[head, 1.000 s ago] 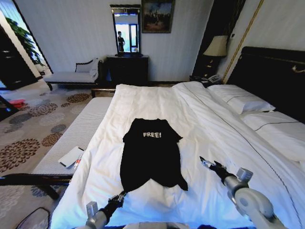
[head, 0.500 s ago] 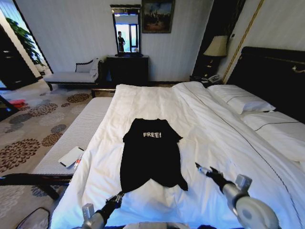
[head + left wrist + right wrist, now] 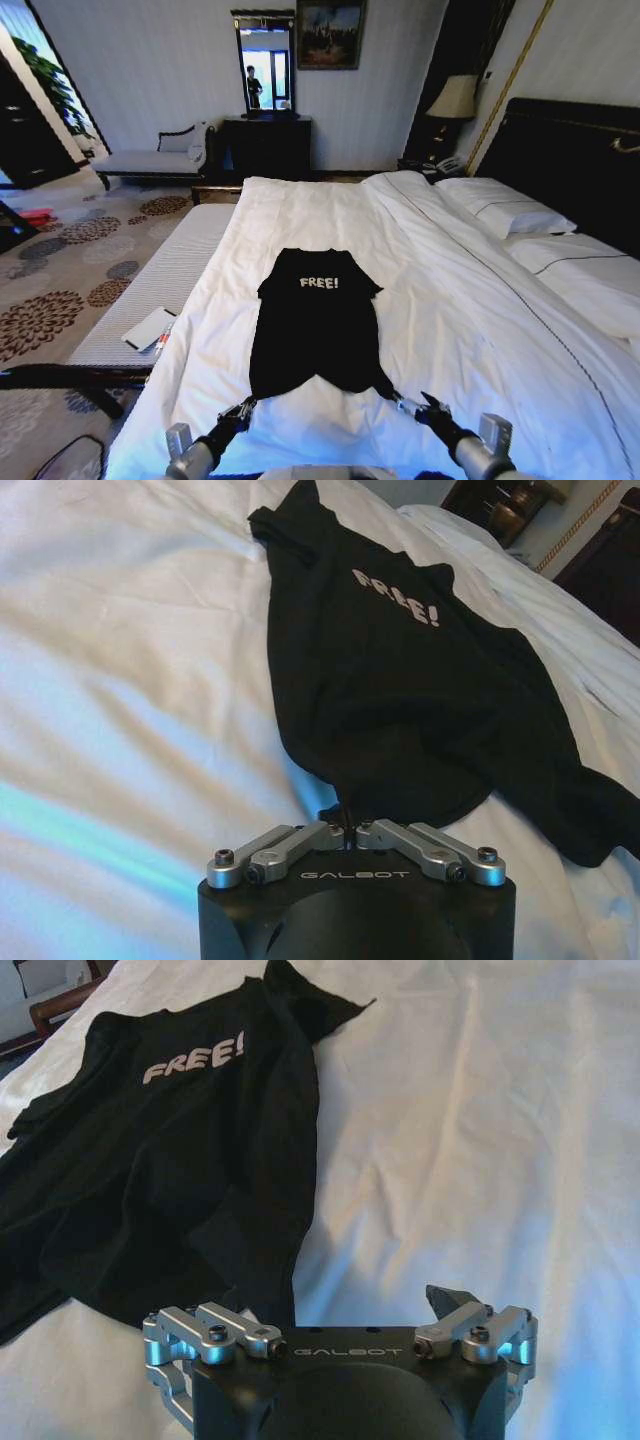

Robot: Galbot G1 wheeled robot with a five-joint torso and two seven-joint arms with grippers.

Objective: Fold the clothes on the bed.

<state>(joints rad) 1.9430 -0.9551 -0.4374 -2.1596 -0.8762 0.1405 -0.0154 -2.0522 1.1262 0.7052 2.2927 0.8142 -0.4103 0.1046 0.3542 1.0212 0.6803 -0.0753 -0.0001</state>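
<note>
The black T-shirt is laid flat on the white duvet of the bed, about midway across it, with the white "FREE!" lettering at the far end and the hem at the near end, toward the robot. Its long axis runs straight away from the robot, collar far, hem near.

The left gripper is placed right at the shirt's near left hem corner. In the left wrist view the left gripper is seen with its fingers drawn together, and a small tuck of black cloth appears to be pinched between the tips; the hold is judged to be on the hem edge.

The right gripper is set at the shirt's near right corner, just beside the pointed flap of hem that trails out there. In the right wrist view the right gripper is shown with its fingers spread apart, the black hem lying next to one finger and bare duvet next to the other; nothing is held yet.

So both arms are lined up along the hem, one at each corner, and the shirt stretches ahead of them. The left corner is taken; the right corner is judged the one yet to be closed on, and it lies slightly inward of the spread fingers, toward the shirt's middle.
</note>
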